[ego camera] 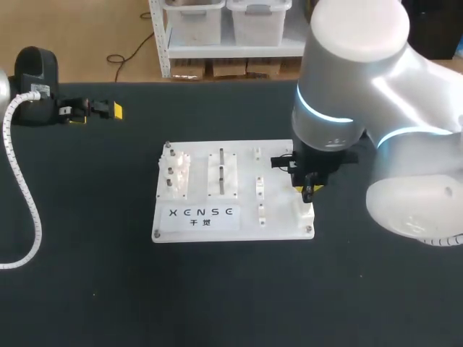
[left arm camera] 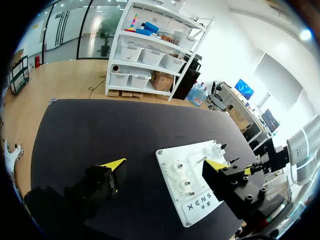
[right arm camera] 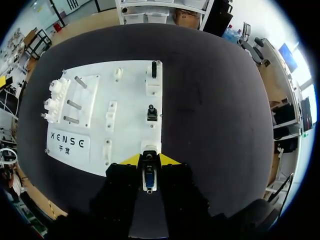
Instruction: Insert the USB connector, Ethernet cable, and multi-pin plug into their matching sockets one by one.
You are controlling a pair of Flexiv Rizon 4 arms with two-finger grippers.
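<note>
A connector [right arm camera: 148,178] is pinched by the right gripper [right arm camera: 149,160] at the board's [right arm camera: 130,115] edge; the left gripper [left arm camera: 167,164] is spread.

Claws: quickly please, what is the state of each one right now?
Left claw: open, holding nothing.
Right claw: closed on the USB connector.

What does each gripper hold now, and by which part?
The right gripper grips a connector by its sides, over the board. The left gripper is open and empty.

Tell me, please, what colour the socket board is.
The socket board is white with dark lettering, clearest in the head view.
</note>
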